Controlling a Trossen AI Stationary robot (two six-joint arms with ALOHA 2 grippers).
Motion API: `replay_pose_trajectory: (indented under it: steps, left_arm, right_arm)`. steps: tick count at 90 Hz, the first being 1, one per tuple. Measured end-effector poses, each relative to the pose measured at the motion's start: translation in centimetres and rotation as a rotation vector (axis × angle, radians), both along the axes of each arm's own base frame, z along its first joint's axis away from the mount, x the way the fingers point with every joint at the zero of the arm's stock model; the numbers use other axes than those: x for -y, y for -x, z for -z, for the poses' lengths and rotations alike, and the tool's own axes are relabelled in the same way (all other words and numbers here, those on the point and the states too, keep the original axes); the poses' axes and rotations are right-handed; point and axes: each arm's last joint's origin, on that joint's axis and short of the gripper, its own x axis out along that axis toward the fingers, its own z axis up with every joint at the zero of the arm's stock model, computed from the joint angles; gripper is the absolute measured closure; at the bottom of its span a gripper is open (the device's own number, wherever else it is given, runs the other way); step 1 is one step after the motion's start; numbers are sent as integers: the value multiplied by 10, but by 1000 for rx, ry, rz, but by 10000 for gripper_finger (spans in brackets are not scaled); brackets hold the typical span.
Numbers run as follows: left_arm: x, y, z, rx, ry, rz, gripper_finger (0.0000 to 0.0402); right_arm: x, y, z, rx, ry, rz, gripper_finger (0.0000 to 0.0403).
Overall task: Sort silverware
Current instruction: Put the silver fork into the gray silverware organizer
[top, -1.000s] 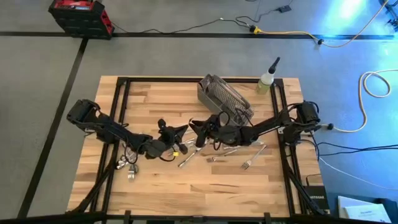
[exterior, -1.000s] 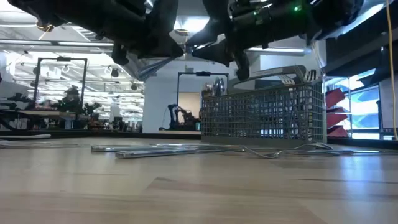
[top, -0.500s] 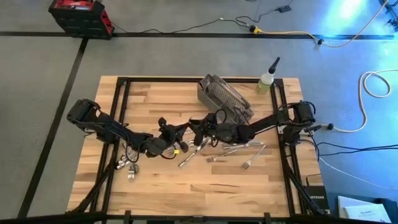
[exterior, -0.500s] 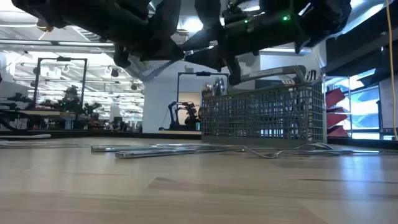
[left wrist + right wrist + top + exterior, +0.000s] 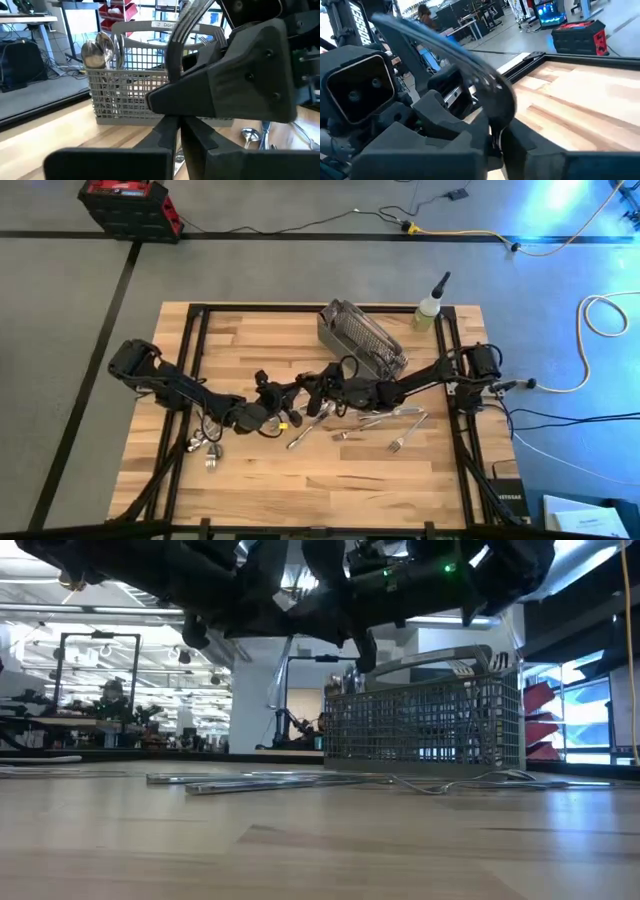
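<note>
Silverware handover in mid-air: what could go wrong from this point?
1. The left gripper and right gripper meet above the table; a mistimed release could drop the piece of silverware onto the loose pieces below.
2. With both so close, the fingers may collide.
3. The basket stands beside the right arm, which could nudge it.
</note>
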Motion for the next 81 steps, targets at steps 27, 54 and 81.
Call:
replay_pose_trajectory:
  steps: [27,54,81]
  left_arm:
    - [0,0,2,-52,-37,19,398]
    - [1,-1,0,-75,-69,30,398]
    - [-1,1,3,-147,-130,9,398]
  right_arm:
    - [-1,1,-1,-17,33,-9,400]
    - [0,10,-20,-86,105,-60,402]
    - [-11,44,-68,-167,230,-35,402]
